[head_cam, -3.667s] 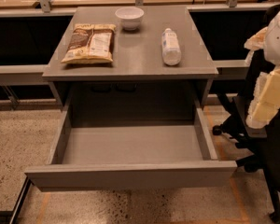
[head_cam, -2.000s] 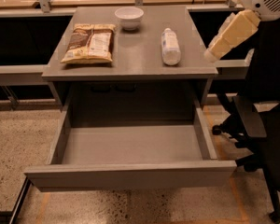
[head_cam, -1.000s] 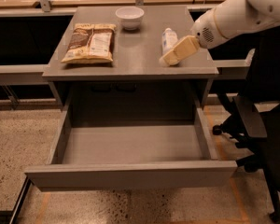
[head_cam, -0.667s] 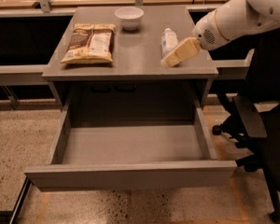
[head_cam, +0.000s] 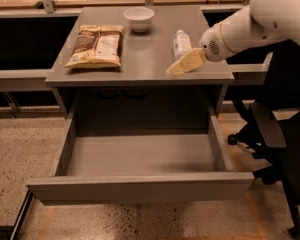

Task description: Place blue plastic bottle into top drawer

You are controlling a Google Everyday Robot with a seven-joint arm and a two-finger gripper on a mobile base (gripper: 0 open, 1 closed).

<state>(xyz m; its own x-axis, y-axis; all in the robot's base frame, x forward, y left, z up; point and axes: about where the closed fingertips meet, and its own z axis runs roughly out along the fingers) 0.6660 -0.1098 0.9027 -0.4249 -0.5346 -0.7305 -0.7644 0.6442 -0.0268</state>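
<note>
Grey desk: claw, grip unclear, beside blue plastic bottle; label unreadable.

bottle: blue plastic bottle, lying flat, white cap pointing away, just behind gripper
drawer: top drawer, grey, pulled open, below gripper

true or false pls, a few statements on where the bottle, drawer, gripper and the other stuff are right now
1. The blue plastic bottle is inside the top drawer. False: it is on the desk.
2. The top drawer is pulled open. True.
3. The gripper is over the desk's front right part, right by the bottle. True.
4. The white bowl sits left of the snack bag. False: it sits further back and to the bag's right.
</note>
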